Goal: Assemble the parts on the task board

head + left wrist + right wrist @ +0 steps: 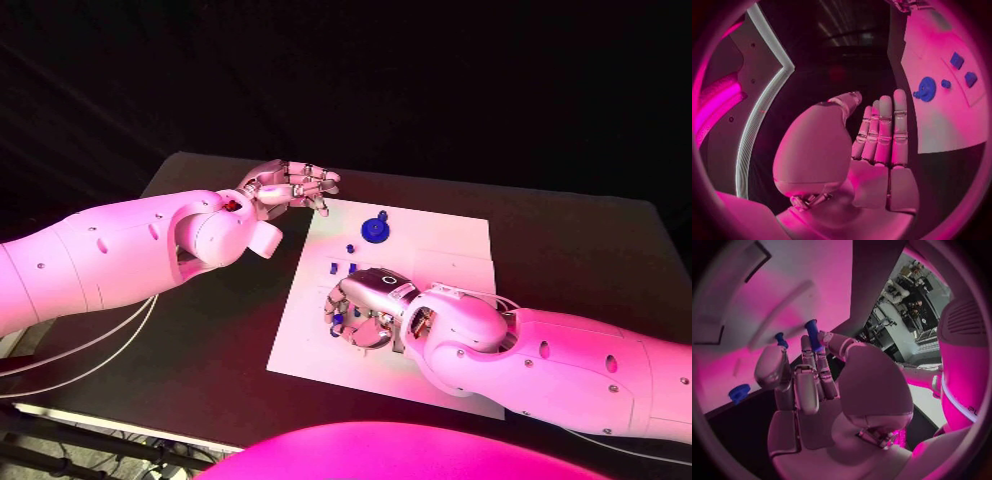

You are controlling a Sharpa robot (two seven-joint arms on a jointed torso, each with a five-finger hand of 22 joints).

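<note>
Black table (577, 225) occupies the centre of the head view, its far edge running across the upper middle. Dark, unlit background fills the top of the frame. Pale cables (80, 350) hang past the table's lower left edge.

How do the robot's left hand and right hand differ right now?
The left hand hovers off the white task board's far left corner, over the black table; the right hand is above the board. The left hand holds nothing, fingers straight together; the right hand's fingers grip a blue peg. Both are silver.
</note>
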